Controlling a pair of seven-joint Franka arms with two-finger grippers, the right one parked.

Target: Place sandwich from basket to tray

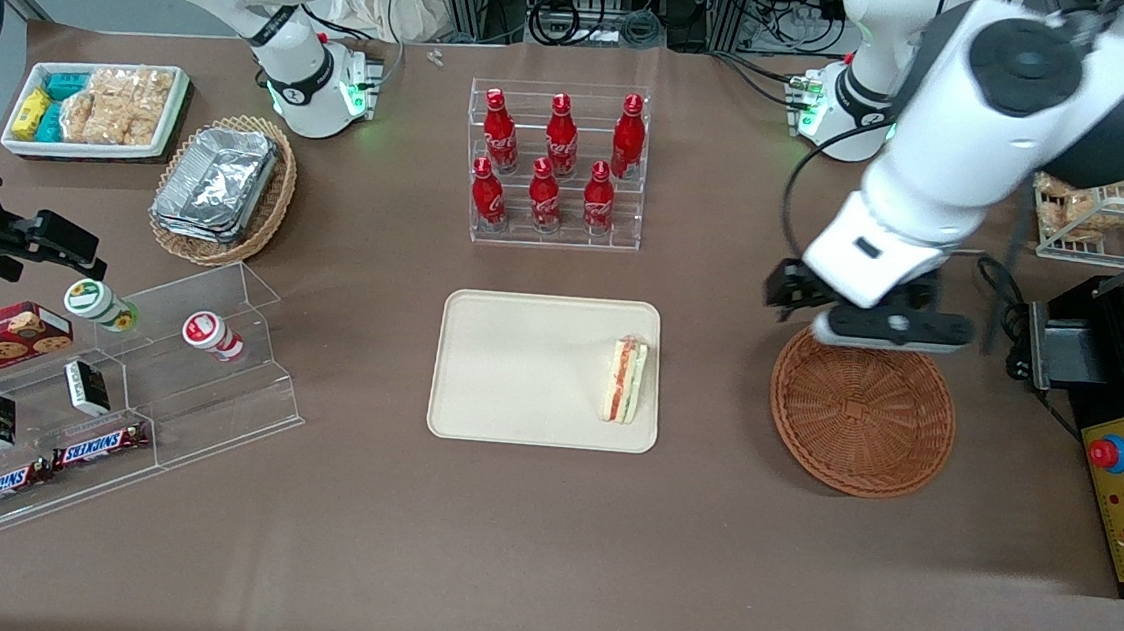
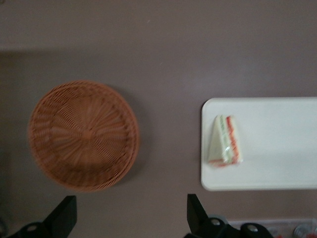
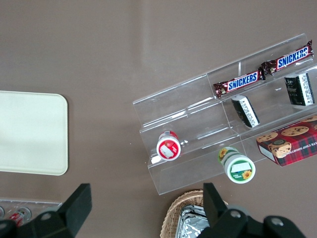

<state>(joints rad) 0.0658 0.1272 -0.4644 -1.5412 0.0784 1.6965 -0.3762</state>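
Brown table surface carrying the whole arrangement, seen from the front and from the wrist cameras. Tray (image 1: 517, 372), cream and rectangular, lies at the middle of the table, nearer to the front camera than the clear rack of red bottles (image 1: 558, 167). Sandwich (image 1: 626, 380) rests on the tray, close to the short edge that faces the working arm's end of the table, its orange-red and green filling visible along one side; in the left wrist view the sandwich (image 2: 225, 142) lies flat just inside the tray (image 2: 277, 148) edge. Basket (image 1: 862, 413), round and reddish-brown, sits beside the tray toward the working arm's end, apart from it and holding nothing; the wrist view shows its bare woven floor (image 2: 83, 135). Gripper (image 1: 868, 315) of the left arm hangs above the basket's rim farther from the front camera, touching nothing; its fingers (image 2: 62, 215) are spread wide and hold nothing
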